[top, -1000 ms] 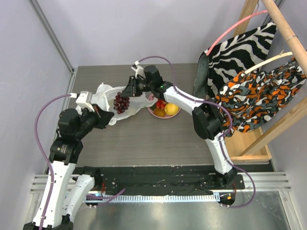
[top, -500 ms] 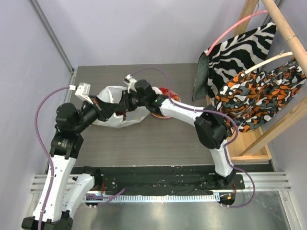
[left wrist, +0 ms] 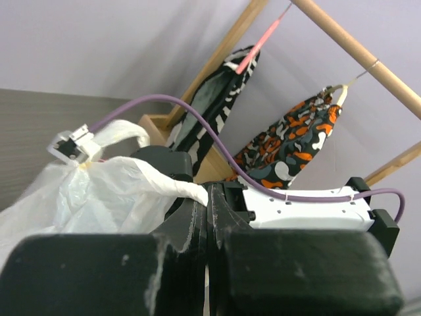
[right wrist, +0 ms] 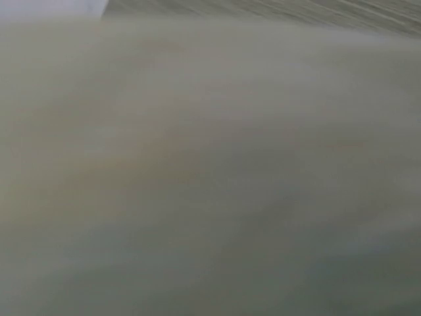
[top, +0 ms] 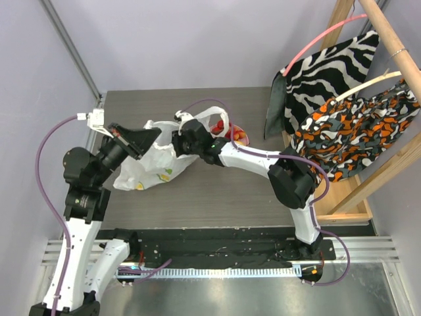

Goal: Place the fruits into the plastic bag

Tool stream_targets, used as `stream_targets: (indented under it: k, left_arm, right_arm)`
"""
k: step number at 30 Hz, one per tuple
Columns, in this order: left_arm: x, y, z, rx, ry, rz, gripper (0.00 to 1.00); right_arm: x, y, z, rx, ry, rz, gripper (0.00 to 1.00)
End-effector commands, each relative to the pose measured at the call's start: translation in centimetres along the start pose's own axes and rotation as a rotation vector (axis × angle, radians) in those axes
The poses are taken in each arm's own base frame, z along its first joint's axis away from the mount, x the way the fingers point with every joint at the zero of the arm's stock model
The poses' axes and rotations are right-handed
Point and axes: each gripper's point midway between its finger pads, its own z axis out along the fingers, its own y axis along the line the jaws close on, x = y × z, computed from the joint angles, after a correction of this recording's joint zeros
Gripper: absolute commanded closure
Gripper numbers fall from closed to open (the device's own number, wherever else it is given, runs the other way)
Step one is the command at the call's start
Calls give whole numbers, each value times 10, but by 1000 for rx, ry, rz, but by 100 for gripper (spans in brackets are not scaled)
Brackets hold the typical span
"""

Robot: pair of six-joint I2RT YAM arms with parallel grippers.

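Observation:
The white plastic bag [top: 150,164] stands on the table, its mouth held up. My left gripper [top: 148,135] is shut on the bag's rim; in the left wrist view its fingers [left wrist: 209,192] pinch a twisted bit of the bag [left wrist: 99,191]. My right gripper [top: 179,142] reaches into the bag's mouth and its fingers are hidden by plastic. The right wrist view shows only blurred pale plastic. The grape bunch is out of sight. Red and orange fruits [top: 238,135] lie on the pink plate [top: 245,131], mostly behind my right arm. A yellow and green print shows on the bag.
A zebra-striped cloth [top: 325,66] and an orange patterned cloth [top: 355,131] hang from a wooden rack [top: 388,39] at the right. Walls close the table's left and far sides. My right arm [left wrist: 302,204] reaches in from the right to the bag's mouth.
My left gripper has pulled the bag's rim up, raising the bag. My right gripper has carried the grape bunch down into the bag, and the grapes no longer show.

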Motion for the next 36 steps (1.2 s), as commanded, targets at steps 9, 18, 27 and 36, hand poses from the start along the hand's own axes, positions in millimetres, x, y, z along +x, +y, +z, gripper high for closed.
stream_targets:
  k: [9,18,27,36]
  left_arm:
    - [-19,24,-27,-213,-122,102,100]
    - [-13,34,-31,-251,-110,118,100]
    - [-10,40,-32,-272,-107,132,100]
    - [-2,83,-41,-441,-102,199,100]
  right_arm:
    - [-20,-20,-25,158,-81,-41,90]
    - [-18,-6,-27,93,-60,-55,50]
    - [-34,35,-33,-92,-67,-50,6]
    - [-76,53,-67,-125,-245,-46,4]
